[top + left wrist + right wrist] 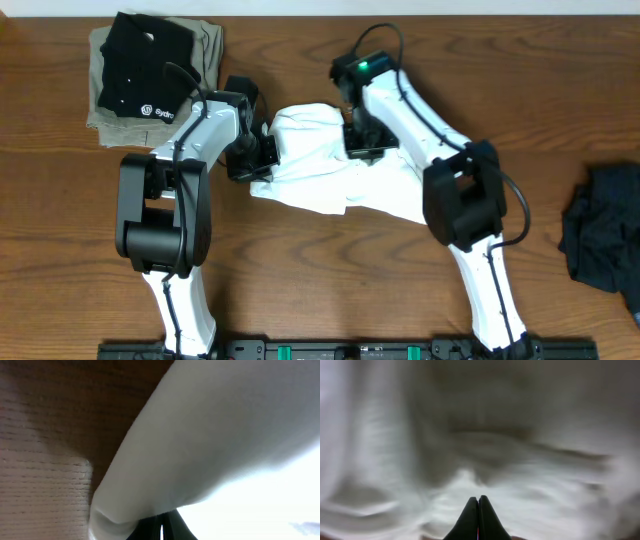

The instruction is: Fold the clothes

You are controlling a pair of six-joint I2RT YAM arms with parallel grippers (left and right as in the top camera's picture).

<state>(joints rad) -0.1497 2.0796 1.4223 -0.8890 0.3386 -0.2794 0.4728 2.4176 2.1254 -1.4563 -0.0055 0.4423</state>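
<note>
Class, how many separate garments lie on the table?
4: a crumpled white fabric T-shirt at centre; a folded black shirt with white logo lying on a folded khaki garment far left; a crumpled dark garment at the right edge. Others may be hidden beneath.

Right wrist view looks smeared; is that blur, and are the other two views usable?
Right wrist: yes, the white T-shirt fills the frame, soft and streaky; only the shut right end effector looks sharp. Left wrist: the cloth is too close, out of focus, blown out at lower right; the table grain is readable. Overhead: sharp, evenly lit.
</note>
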